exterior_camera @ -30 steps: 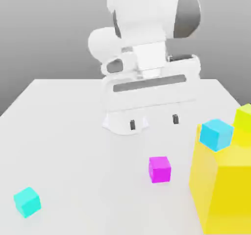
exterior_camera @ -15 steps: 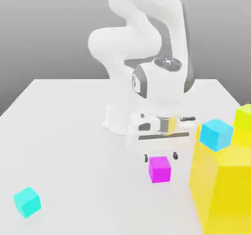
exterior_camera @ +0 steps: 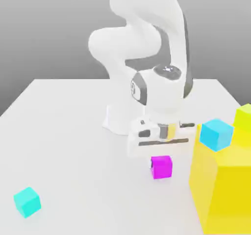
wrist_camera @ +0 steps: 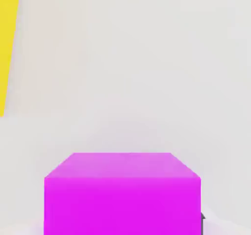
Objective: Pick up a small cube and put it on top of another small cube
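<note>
- The pink cube (exterior_camera: 161,167) sits flat on the white table (exterior_camera: 63,145), near the middle of it and just beside the big yellow block (exterior_camera: 223,190), towards the exterior view's left of the block.
- The gripper (exterior_camera: 160,156) is low over the pink cube, with the white hand directly above and behind it; whether the jaws are open or closed around it cannot be told.
- In the hand view the pink cube (wrist_camera: 122,192) is very close, with the white table (wrist_camera: 147,57) behind it and a strip of the yellow block (wrist_camera: 7,38) at the edge.
- A cyan cube (exterior_camera: 216,134) rests on the yellow block, and a yellow-green cube (exterior_camera: 242,117) is next to it.
- Another cyan cube (exterior_camera: 26,201) lies on the table well apart, at the exterior view's left.
</note>
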Controlling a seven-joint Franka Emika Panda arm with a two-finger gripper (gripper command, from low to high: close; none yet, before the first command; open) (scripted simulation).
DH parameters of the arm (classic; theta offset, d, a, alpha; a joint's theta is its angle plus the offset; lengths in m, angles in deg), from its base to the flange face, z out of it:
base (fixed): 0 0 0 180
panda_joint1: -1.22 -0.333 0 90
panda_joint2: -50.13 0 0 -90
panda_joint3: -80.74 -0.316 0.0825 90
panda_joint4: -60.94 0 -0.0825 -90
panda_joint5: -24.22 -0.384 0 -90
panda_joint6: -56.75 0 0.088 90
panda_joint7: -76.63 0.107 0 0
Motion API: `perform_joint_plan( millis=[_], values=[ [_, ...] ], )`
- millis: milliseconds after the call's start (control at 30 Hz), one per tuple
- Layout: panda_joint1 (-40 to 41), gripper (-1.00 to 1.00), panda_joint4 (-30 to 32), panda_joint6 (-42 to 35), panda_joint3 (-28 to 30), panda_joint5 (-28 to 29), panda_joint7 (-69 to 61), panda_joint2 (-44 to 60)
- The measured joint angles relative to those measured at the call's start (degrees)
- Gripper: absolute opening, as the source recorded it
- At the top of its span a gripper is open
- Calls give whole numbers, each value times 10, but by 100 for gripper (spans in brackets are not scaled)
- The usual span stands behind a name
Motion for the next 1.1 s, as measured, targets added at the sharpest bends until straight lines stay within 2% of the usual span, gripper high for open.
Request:
perform_joint_plan(
  millis=[133, 567, 700, 833, 933, 1100],
  values=[
    [-13, -100, -1, -75, -4, 6, -12, -70],
    [40, -100, -131, -397, 0, 259, -65, -25],
    [23, -100, -189, -497, -13, 297, -68, -31],
    [-7, -100, -256, -590, -34, 297, -47, -57],
    [-28, -100, -301, -625, -56, 248, 2, -88],
    [-61, -100, -343, -624, -88, 147, 94, -132]
  ],
)
